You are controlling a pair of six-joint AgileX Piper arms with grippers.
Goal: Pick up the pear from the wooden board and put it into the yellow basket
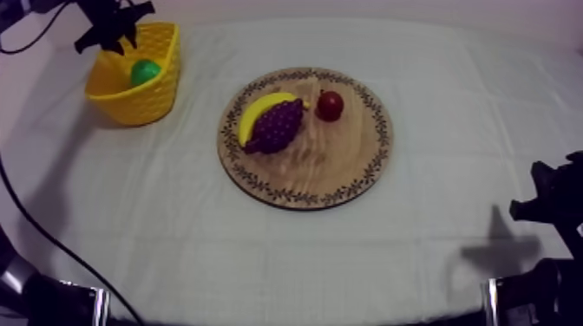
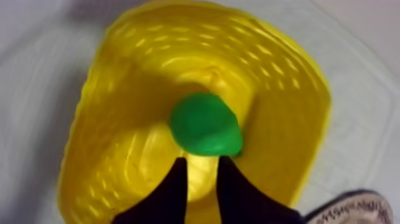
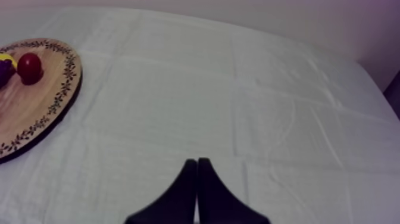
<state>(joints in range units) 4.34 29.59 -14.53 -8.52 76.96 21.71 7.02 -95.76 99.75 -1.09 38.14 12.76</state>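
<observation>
The pear already lies inside the yellow basket at the worktop's ten o'clock, off the wooden board, so the job looks done save withdrawing the left fingers, spread empty above it, while the right fingers rest pressed together.

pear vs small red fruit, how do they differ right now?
Colour: the pear is green, the small red fruit is red.
Place: the pear lies inside the yellow basket; the small red fruit sits on the wooden board.
Company: the pear is alone in the basket; the small red fruit shares the board with the banana and the bunch of grapes.
Shared: both are small, rounded toy fruit.
</observation>
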